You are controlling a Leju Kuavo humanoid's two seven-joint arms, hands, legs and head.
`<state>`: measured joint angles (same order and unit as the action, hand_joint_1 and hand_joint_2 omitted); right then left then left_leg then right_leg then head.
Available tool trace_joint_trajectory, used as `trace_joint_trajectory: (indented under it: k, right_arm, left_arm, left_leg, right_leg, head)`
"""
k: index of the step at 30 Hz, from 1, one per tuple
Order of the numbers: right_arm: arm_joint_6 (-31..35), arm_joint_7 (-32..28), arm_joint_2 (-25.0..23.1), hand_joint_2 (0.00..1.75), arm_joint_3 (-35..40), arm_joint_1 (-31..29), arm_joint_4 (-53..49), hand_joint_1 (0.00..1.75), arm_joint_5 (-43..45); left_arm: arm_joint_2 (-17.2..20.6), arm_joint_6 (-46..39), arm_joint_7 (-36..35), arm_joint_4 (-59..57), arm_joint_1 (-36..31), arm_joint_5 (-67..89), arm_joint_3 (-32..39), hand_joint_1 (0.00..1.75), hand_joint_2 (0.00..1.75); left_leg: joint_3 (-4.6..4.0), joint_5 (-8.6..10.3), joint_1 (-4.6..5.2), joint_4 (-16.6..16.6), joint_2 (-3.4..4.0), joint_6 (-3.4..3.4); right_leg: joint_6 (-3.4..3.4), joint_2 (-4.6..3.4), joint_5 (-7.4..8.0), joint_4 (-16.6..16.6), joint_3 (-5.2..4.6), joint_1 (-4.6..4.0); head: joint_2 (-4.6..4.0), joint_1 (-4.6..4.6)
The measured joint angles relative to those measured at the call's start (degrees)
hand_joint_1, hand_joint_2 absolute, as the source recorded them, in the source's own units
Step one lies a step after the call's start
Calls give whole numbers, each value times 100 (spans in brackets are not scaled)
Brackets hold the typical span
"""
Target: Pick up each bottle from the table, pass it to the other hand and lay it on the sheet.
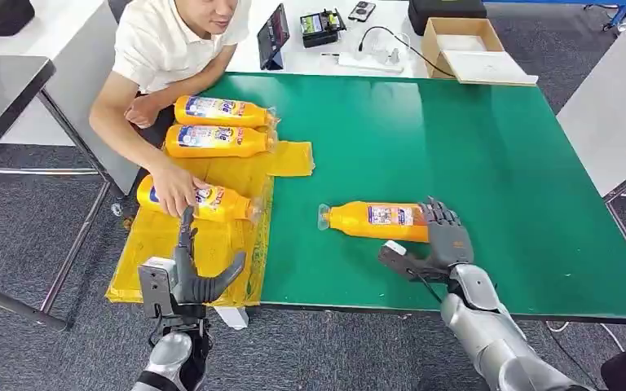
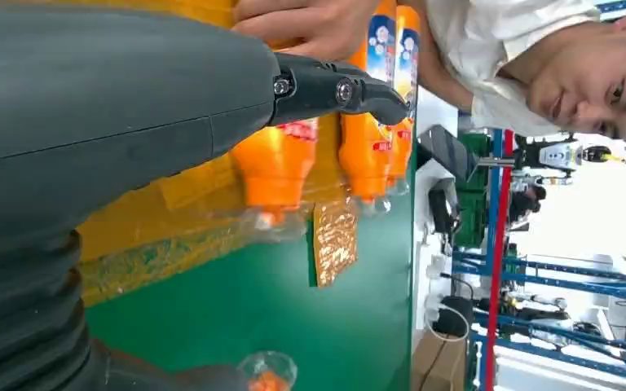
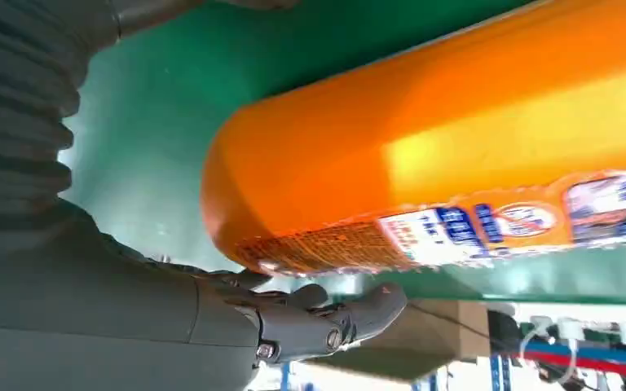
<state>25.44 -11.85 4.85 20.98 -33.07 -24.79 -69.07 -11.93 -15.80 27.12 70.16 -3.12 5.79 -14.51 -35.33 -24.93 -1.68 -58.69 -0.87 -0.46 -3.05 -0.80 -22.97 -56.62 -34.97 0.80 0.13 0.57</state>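
Where sheet (image 1: 167, 244) lies, person's hand (image 1: 175, 192) atop bottle (image 1: 212, 203).

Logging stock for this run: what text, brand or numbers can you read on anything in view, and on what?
Nothing can be read for certain.
Bottle by the right hand: blue and white label, print blurred; the right wrist view shows blue lettering, smeared.
Three bottles on the sheet: labels too small.
Tablet and devices on the white table: no legible text.
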Motion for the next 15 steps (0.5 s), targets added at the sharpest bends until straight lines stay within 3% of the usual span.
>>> trace_joint_trajectory:
  k: [7,13,15]
  right_arm:
    - [28,83,-140,175,17,-6,122,0,28]
    - [-1226,1079,-175,175,59,-223,267,0,-342]
    - [-1329,1351,-177,175,122,-254,271,0,-509]
  left_arm:
    - [-48,223,-140,-264,-123,-297,-79,0,175]
    - [-28,149,-201,-323,-128,-153,-157,0,175]
    - [-13,146,-238,-323,-122,-118,-159,0,175]
  left_leg:
    - [-1,0,0,0,1,0]
    - [57,-25,-1,2,41,-5]
    - [98,-36,-1,4,39,-4]
  right_leg:
    - [0,-2,0,0,-1,0]
    - [4,-46,-3,5,29,-2]
    - [4,-45,-27,8,17,-3]
  head:
    - [0,0]
    - [0,0]
    - [0,0]
